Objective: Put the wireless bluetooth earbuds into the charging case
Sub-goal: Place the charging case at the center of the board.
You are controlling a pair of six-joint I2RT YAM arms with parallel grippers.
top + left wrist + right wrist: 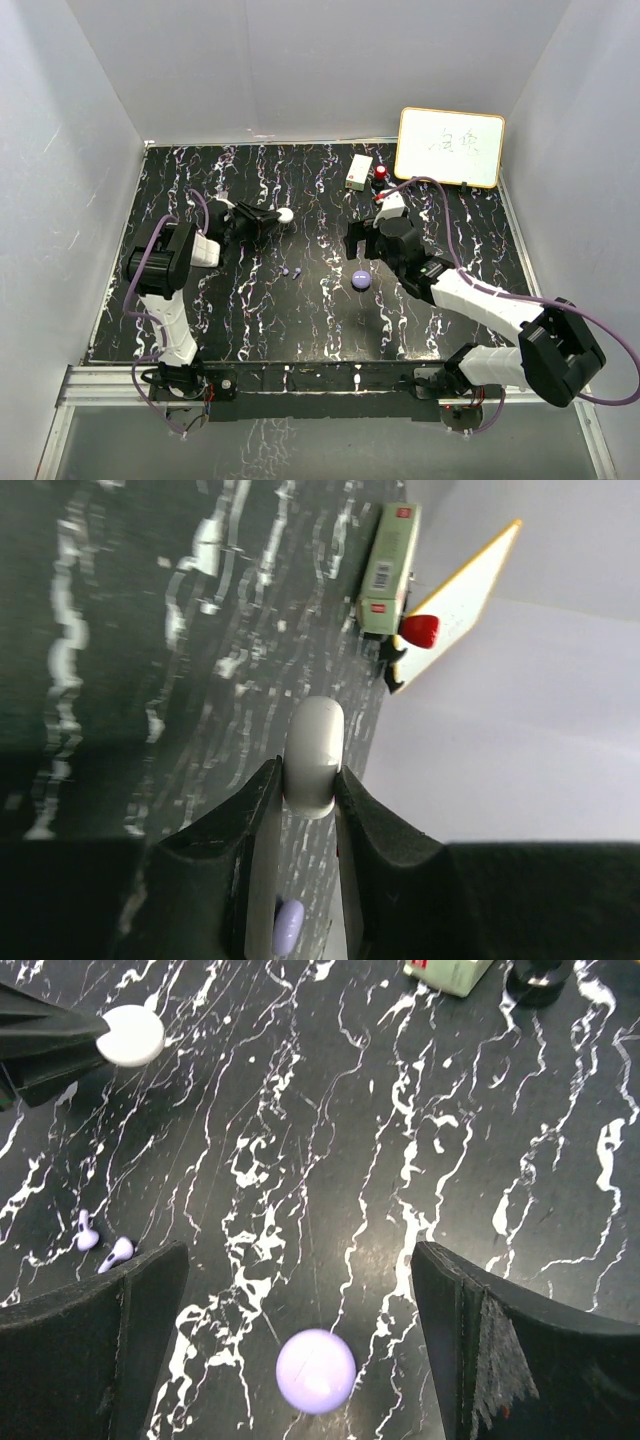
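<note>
Left hand (pixel 310 782) pinches white case (pixel 313 738) flat, long axis outward

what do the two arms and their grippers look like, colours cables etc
Both arms are alike: the left arm and right arm have white links between bulky black joints, with a thin purple cable looping along each. The left gripper and right gripper have wedge-shaped matte black fingers.

Clamps a round white plastic case (pixel 315 745) in the black two-finger left gripper (pixel 310 780), with the white-and-black left arm (pixel 165 300) folded sharply at the elbow. Holds the black two-finger right gripper (pixel 298 1265) wide open and angled downward, with the white-and-black right arm (pixel 480 300) stretched forward and inward.
</note>
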